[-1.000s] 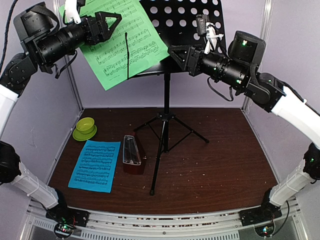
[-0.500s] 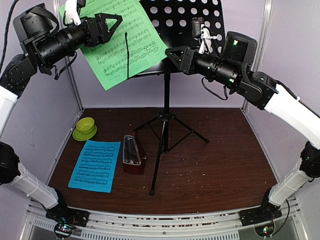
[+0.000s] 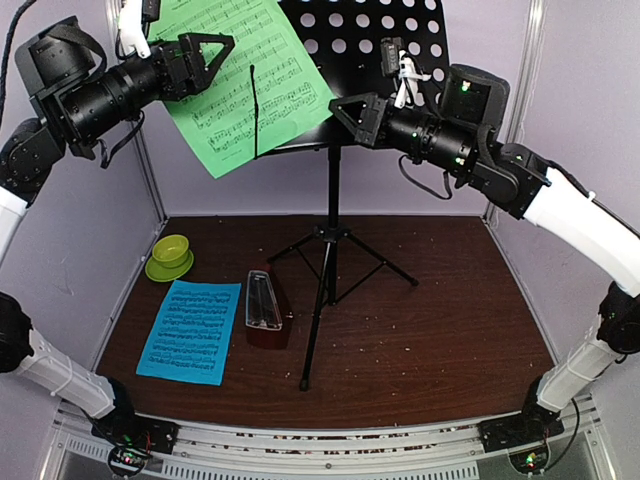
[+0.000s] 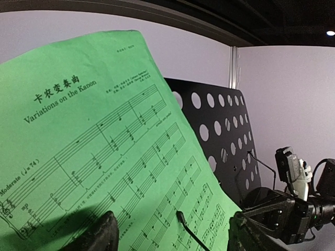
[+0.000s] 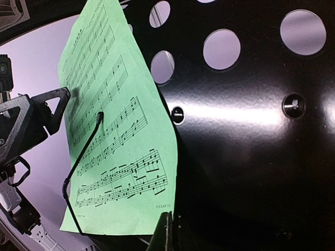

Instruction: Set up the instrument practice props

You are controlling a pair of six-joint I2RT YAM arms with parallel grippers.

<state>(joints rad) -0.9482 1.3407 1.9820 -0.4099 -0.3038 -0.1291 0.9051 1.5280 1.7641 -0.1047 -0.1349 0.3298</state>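
green sheet (image 3: pixel 240 85): lies askew on the hole-punched desk (image 3: pixel 385 45) of the black music stand (image 3: pixel 330 250). Its left part hangs past the desk's left edge, and a thin wire arm (image 3: pixel 253 110) crosses its face.
Handling: probably light, limp paper that bows under its own weight, creases easily, and slides readily on the smooth metal desk.
Where to hold: likely the overhanging left margin or a free corner, pinched flat and lightly. It should be slid under the wire arm, not tugged against it.
left fingers (image 3: pixel 218 45): spread wide and holding nothing, just beside the sheet's overhanging upper part.
right fingers (image 3: pixel 352 108): pressed together at the desk's lower edge, by the sheet's lower right corner. Whether the paper is caught between them cannot be told.
blue sheet (image 3: pixel 190 330): flat on the bench (image 3: pixel 440 320), at the near left. With no free edge raised, it looks hard to pinch.
metronome (image 3: pixel 265 305): on the bench between the blue sheet and the stand's foot. It looks rigid and heavier, with a clear cover that is probably slick, so grip it across the body.
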